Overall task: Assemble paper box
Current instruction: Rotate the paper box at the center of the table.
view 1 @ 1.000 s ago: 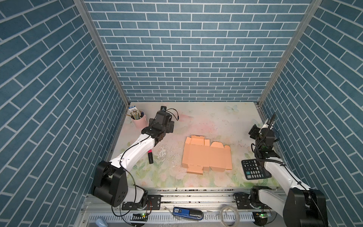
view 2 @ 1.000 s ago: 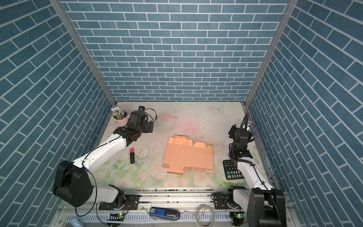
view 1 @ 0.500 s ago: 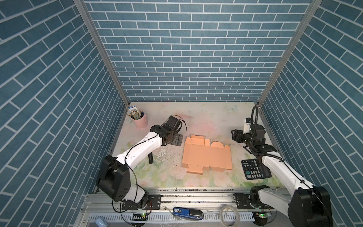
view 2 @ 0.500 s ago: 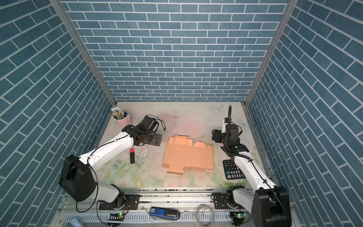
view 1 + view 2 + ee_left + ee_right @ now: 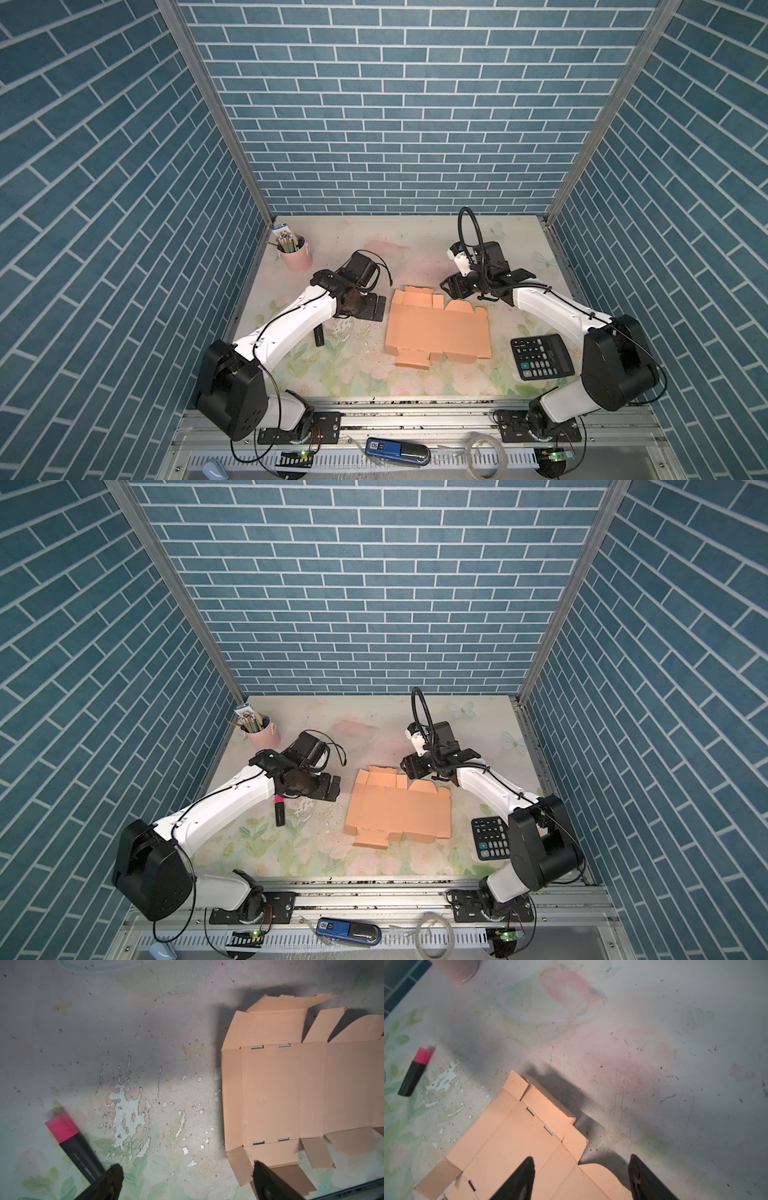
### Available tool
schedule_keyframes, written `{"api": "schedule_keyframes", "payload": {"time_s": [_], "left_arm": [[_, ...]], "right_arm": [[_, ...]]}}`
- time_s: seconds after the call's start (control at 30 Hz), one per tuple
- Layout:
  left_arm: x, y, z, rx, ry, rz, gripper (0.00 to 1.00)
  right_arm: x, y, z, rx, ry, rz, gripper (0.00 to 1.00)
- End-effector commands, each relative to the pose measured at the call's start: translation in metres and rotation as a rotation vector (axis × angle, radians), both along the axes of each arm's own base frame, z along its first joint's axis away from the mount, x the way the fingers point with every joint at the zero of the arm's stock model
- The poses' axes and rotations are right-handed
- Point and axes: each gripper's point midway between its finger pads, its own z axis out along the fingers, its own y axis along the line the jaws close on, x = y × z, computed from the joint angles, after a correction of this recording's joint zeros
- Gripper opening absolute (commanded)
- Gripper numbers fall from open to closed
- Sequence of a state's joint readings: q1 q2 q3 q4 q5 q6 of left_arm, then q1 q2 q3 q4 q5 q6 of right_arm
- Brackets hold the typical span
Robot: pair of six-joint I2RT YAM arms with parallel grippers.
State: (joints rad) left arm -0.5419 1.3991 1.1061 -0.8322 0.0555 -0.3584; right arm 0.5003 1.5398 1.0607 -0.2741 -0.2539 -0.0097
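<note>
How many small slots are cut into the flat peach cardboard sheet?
4, in the left wrist view: two slots on one crease of the paper box, two on the opposite crease. Parts beyond the frame may hide more.

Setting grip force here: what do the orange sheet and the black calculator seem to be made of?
The paper box looks like thin matte cardboard: crisp crease lines, cut slots, and flaps that lift slightly off the table. The calculator seems hard plastic with a dull black case and rows of keys, though only the top views show it, from afar.
</note>
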Motion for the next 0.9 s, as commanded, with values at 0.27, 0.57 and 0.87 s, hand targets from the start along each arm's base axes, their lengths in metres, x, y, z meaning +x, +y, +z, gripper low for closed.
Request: {"api": "schedule_keyframes", "payload": {"time_s": [0.27, 0.57, 0.87], "left_arm": [[-0.010, -0.005, 0.001, -0.249, 0.098, 0.036, 1.00], [-0.014, -0.002, 0.003, -0.337, 0.101, 0.082, 1.00], [-0.019, 0.006, -0.004, -0.331, 0.097, 0.105, 1.00]], "right_arm": [[-0.005, 0.022, -0.027, -0.315, -0.057, 0.256, 0.71], [0.002, 0.047, -0.046, -0.427, -0.073, 0.359, 0.67], [0.009, 0.068, -0.058, -0.464, -0.072, 0.442, 0.64]]}}
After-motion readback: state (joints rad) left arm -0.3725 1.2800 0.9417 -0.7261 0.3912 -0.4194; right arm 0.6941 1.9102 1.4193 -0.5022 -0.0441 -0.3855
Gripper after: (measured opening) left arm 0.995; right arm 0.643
